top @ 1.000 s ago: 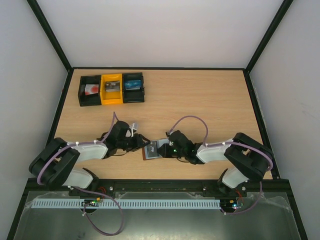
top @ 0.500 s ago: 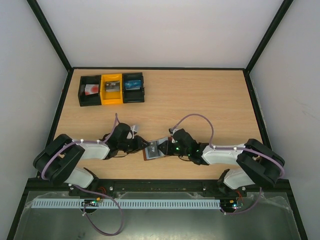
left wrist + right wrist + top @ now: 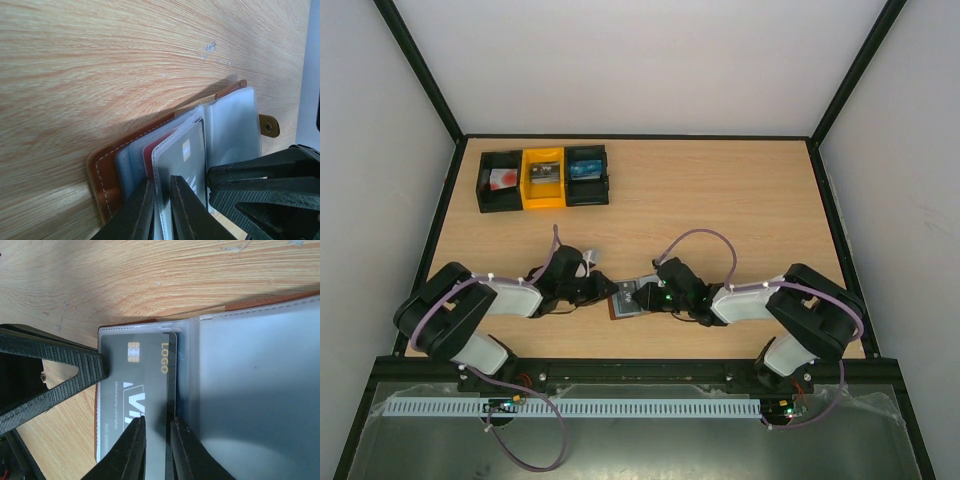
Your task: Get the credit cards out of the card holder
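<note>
The brown card holder (image 3: 623, 302) lies open at the table's near middle, with its clear sleeves fanned up (image 3: 107, 172). A black credit card (image 3: 142, 377) with a gold chip and "LOGO" sits in the front sleeve (image 3: 182, 157). A red edge (image 3: 150, 150) shows behind it. My left gripper (image 3: 161, 182) comes in from the left and is shut on that sleeve's outer edge (image 3: 607, 293). My right gripper (image 3: 157, 426) comes from the right, jaws nearly together on the black card's inner edge by the fold (image 3: 644, 297). No blue card is visible in the card holder.
Three small bins stand in a row at the back left: black (image 3: 500, 181), yellow (image 3: 543, 178), black (image 3: 587, 174), each with something inside. A black frame (image 3: 448, 200) borders the table. Both arms' purple cables loop above their wrists.
My left jaws have narrowed onto the sleeve's edge. The right arm drew back a little, then returned toward the wallet. The card holder has stayed in place.
</note>
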Robot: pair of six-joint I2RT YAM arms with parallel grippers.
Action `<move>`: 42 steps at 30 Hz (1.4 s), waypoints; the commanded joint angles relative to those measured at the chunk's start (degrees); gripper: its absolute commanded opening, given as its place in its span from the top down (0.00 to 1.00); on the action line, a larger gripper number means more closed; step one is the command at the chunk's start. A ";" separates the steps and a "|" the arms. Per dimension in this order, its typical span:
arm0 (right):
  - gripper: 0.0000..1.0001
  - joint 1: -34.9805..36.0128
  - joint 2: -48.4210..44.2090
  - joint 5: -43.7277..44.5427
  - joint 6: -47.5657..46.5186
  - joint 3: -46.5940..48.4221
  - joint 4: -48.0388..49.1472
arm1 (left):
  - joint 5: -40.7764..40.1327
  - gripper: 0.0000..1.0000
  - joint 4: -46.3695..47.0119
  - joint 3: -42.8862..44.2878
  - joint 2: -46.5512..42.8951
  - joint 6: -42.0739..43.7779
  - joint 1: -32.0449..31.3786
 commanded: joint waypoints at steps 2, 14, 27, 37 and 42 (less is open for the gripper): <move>0.84 -0.24 0.94 1.38 0.21 -1.05 0.56 | -3.06 0.89 -4.33 1.15 0.61 2.72 -0.18; 0.81 -0.37 -1.16 3.16 1.72 -1.89 1.71 | -7.96 0.76 -15.48 6.36 -6.80 4.85 -0.16; 0.83 -0.59 -1.48 2.63 2.63 -2.97 3.51 | -2.42 0.79 -6.42 0.94 -9.68 -2.47 -2.17; 0.84 -0.92 -0.26 0.98 3.52 -3.51 5.51 | -2.54 0.95 -0.95 -1.17 -2.19 -2.60 -3.05; 0.86 -1.33 -0.11 -0.13 4.32 -4.03 7.36 | -4.14 0.97 -2.39 -1.31 -1.34 -1.60 -3.10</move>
